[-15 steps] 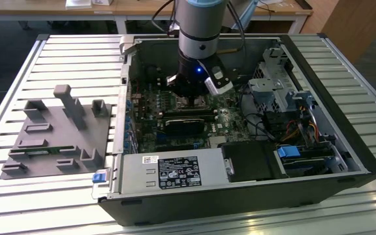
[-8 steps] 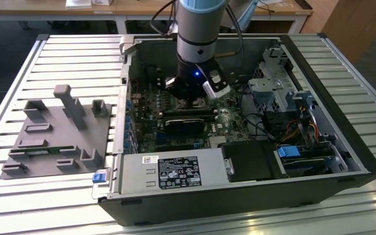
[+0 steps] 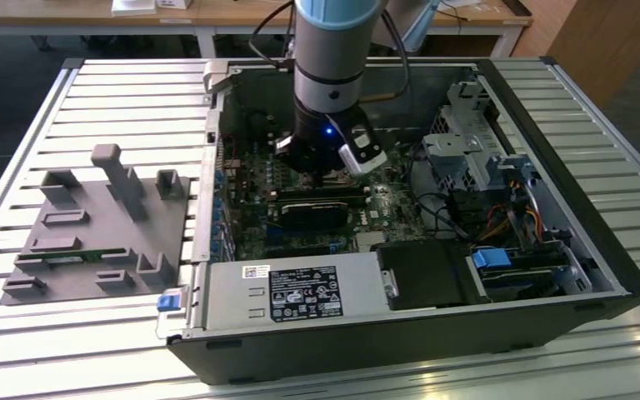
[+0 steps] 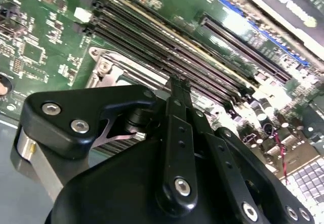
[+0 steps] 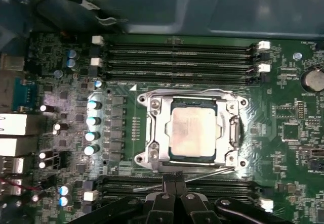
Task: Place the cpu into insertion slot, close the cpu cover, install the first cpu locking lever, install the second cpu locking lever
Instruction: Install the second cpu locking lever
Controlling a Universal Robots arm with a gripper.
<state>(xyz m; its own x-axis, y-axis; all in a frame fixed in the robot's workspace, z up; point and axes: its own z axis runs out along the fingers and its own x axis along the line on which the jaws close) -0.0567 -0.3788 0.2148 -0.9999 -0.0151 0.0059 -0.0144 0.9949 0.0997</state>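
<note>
One cpu [image 5: 194, 132] sits under one closed cpu cover [image 5: 157, 128]; the gripper [image 5: 173, 177] has its jaws clenched, empty.

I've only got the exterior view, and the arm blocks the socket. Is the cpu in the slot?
Observer: Yes. In the first wrist view the cpu sits flat in the slot.
Operator: And the cover?
Observer: The cover lies down flat, framing the cpu.
Operator: Where's the claw?
Observer: The claw is shut, its tips just off the cover's edge, beside a thin lever that slants along that edge.
</note>
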